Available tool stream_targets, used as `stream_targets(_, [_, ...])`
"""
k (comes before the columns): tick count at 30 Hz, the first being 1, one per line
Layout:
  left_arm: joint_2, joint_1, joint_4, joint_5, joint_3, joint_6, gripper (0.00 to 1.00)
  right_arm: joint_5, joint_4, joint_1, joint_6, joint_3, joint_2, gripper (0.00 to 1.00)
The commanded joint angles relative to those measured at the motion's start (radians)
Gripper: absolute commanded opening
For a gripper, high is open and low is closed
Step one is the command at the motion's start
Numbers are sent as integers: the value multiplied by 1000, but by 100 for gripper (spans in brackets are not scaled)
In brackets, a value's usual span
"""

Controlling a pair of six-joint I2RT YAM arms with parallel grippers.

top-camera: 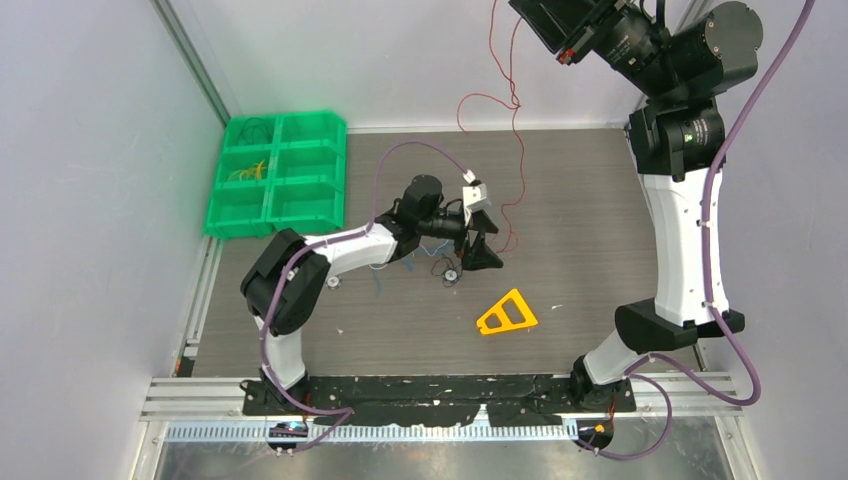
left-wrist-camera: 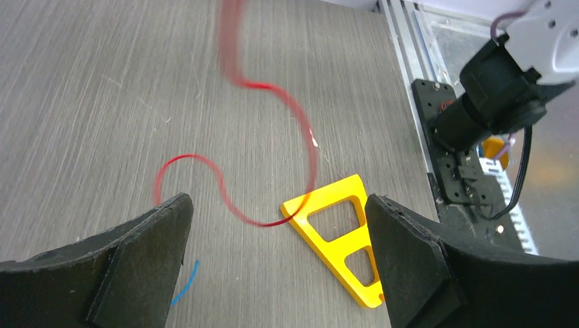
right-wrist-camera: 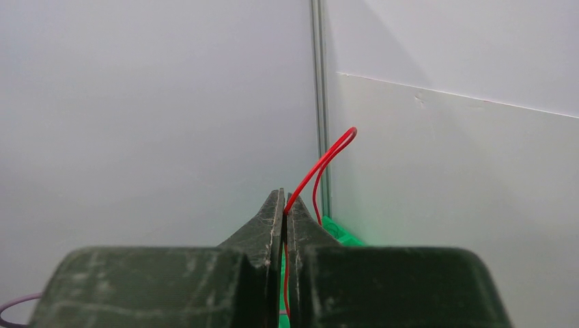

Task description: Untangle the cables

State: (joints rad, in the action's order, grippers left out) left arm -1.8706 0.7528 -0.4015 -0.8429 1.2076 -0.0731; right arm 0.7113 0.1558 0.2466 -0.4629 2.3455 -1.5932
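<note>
While the right arm stands raised high at the far right, its right end effector (right-wrist-camera: 284, 195) is closed tight on the red cable (right-wrist-camera: 321, 164), which loops up out of the pinched fingertips and back down beside them. From there, in the top view, the red cable hangs in loose bends in front of the far wall and down toward the middle of the surface (top-camera: 580, 220), ending just right of the left end effector (top-camera: 482, 242).

That left end effector sits low over the middle of the surface with its jaws spread wide and nothing between them. Through its wrist camera the lower end of the red cable curls in the gap between the two fingers and crosses in front of a corner of a yellow triangular frame (left-wrist-camera: 326, 196) lying flat on the surface.

Near the left end effector, a thin black cable (top-camera: 447, 272) lies curled on the surface, and a short blue cable (top-camera: 378, 283) lies to its left, partly under the arm.

At the far left stands a green bin tray (top-camera: 240, 222) with six compartments; yellow cables (top-camera: 247, 172) lie in the left compartment of the middle row, and dark cables (top-camera: 255, 128) in the far left one.
</note>
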Motion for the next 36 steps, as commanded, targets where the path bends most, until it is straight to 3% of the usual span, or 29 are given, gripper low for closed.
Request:
stream_targets(1, [23, 27, 12, -100, 17, 138, 99, -12, -42, 3, 8, 38, 8, 5])
stream_targets(3, [30, 42, 20, -88, 10, 180, 97, -12, -42, 2, 8, 38, 6, 6])
stream_targets(5, [18, 42, 8, -54, 36, 155, 87, -12, -42, 1, 9, 33, 6, 5])
stream_targets(7, [1, 30, 0, -21, 69, 108, 66, -15, -40, -3, 19, 22, 11, 5])
stream_targets(9, [15, 11, -10, 19, 66, 80, 38, -27, -29, -15, 43, 2, 21, 5])
stream_targets(11, [78, -15, 14, 57, 35, 54, 3, -38, 11, -37, 93, -22, 34, 5])
stream_targets(12, [119, -26, 51, 95, 11, 55, 0, -49, 57, -46, 119, -40, 39, 5])
stream_targets(15, [247, -60, 233, 160, -50, 127, 0, -48, 145, -108, 254, -201, 74, 5])
stream_targets(18, [345, -112, 406, 112, -43, 146, 0, 42, 250, -141, 388, -313, 86, 5])
stream_targets(25, [386, -177, 779, -9, 125, 291, 0, 351, 392, -93, 397, -548, 72, 8])
stream_targets(31, [397, -179, 748, 8, 176, 329, 0, 442, 299, 34, 292, -700, 86, 11])
stream_targets(36, [410, -182, 746, 37, 196, 406, 0, 504, 235, 67, 218, -762, 82, 14])
